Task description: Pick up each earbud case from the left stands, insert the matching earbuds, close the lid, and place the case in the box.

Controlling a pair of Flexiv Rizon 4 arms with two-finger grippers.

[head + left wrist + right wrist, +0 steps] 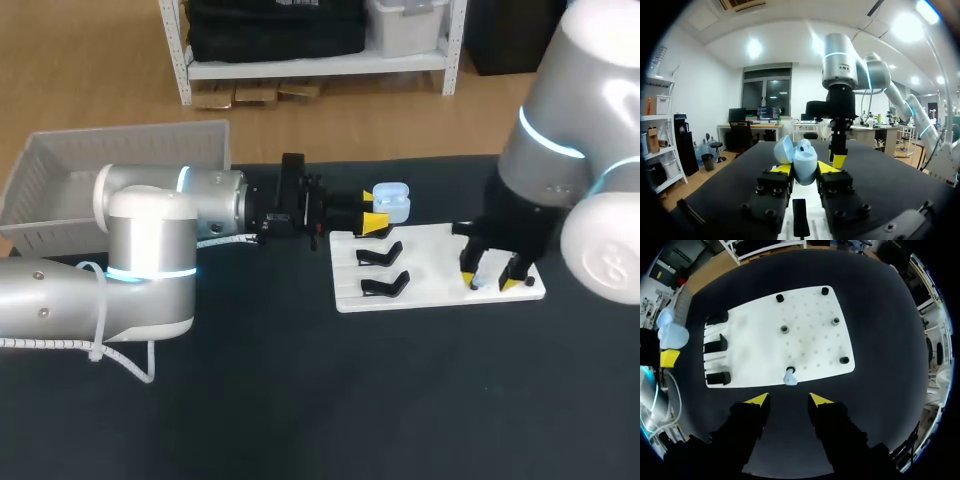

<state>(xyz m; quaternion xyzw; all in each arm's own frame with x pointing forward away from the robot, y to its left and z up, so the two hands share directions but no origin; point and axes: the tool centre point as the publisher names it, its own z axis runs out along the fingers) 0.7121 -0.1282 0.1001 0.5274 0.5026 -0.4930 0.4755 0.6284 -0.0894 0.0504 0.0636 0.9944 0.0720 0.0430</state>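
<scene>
Our left end effector (804, 170) is clamped on the pale blue earbud case (805, 164), with one yellow tip pressed to each side of it. The lid (783, 150) stands open and tipped to one side. A small rounded pale shape shows at the mouth of the case, and we cannot tell whether it is an earbud or part of the case. Any print on the case is too small for us to read.

From the head view, we hold the case over the back left corner of the white board (440, 292), just beside the black stands (383, 270) along the board's left edge. The stands that show carry no case. The board lies on the black counter (300, 400).

Our right end effector (788, 400) hangs over the board's right end with its fingers apart and nothing between them. Just ahead of its yellow tips, a single pale blue earbud (790, 377) sits upright on the near edge of the board. Several small dark pegs (784, 329) are scattered over the rest of the board, well apart from one another.

The grey box (60, 170), with slotted walls, stands at the counter's back left corner, well apart from the board. Our left arm crosses in front of it, and we cannot tell what it holds.
</scene>
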